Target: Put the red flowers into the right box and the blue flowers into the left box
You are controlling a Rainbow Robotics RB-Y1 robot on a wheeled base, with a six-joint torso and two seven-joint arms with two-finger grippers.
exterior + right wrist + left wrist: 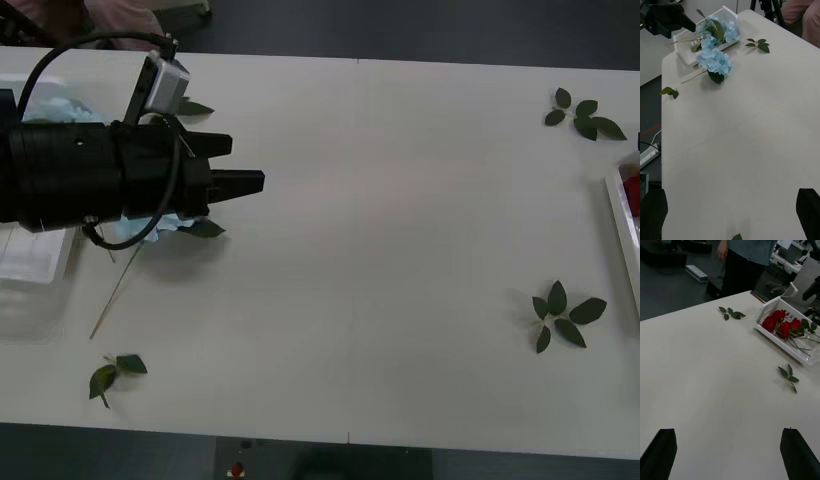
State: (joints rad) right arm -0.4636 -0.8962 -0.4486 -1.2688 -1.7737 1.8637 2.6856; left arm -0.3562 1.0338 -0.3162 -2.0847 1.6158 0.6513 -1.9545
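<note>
Jaws of the left gripper [240, 165] stand wide open and hold nothing — in its own wrist view the two black fingers [660, 453] sit at the corners with bare white table [380, 250] between them. That arm hangs over the table's left side, above one of the blue flowers [715, 62], which lies on the table just beside the left box [685, 56], its thin stem trailing toward the near edge. More blue heads lie inside that box. The right gripper [730, 213] likewise has its jaws spread wide and empty, both black fingers apart over bare table.

Farther off, at the table's right edge, the red flowers [782, 324] lie together inside the right box [769, 333], their stems pointing out along the tray. Loose leaf sprigs [565, 315] are scattered about — one near the right box, one toward the far right corner, one at the near left.
</note>
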